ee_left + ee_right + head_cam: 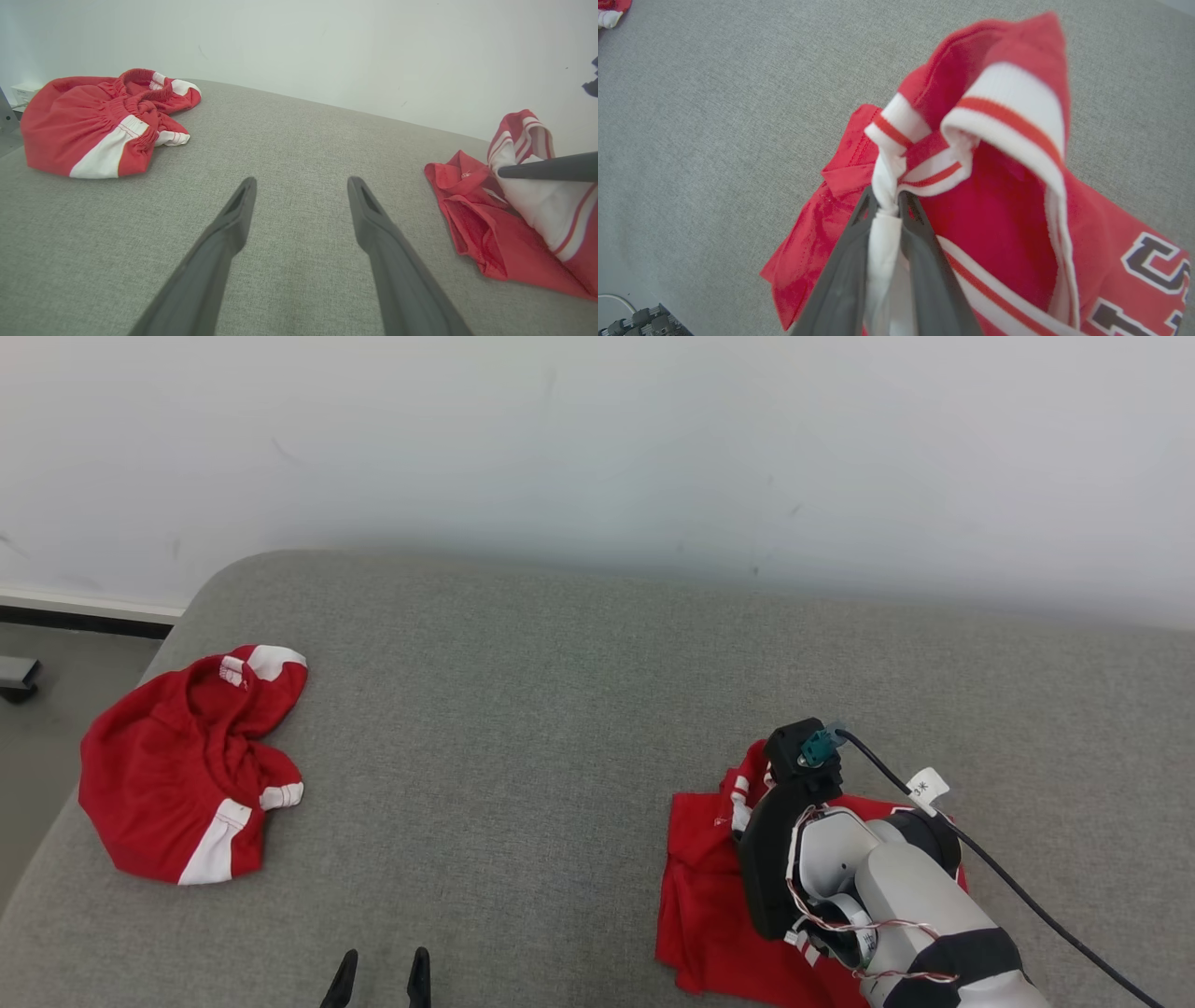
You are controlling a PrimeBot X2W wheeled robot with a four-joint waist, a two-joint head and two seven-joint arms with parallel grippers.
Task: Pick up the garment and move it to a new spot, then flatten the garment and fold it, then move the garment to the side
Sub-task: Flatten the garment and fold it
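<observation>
Locates the garment (695, 896), a red jersey with white striped trim and dark lettering, at the near right of the grey fabric-covered counter (560, 728), partly hidden under the right arm (896, 896). Notes most of it lying rumpled on the counter, with one white-trimmed edge raised off the surface and standing in a peak. Records the right jaws pressed almost together, pinching a bunched fold of that white trim between the two dark fingers (850, 261); confirms the grip from the right wrist view, cloth squeezed thin at the pinch. Sees the same grip from the left wrist view, one right finger (551, 168) lying across the white trim. Records the left jaws spread wide, only bare counter between them, low near the front edge and well apart from both cloths. Notes a second red garment (168, 775), with white panels and a gathered waistband, heaped at the far left of the counter near its rounded corner, well apart from the jersey. Notes a black cable (1055, 915) carrying a white tag, running from the right arm across the counter. Marks a pale wall (597, 429) behind the counter and a strip of floor (37, 747) at the left
</observation>
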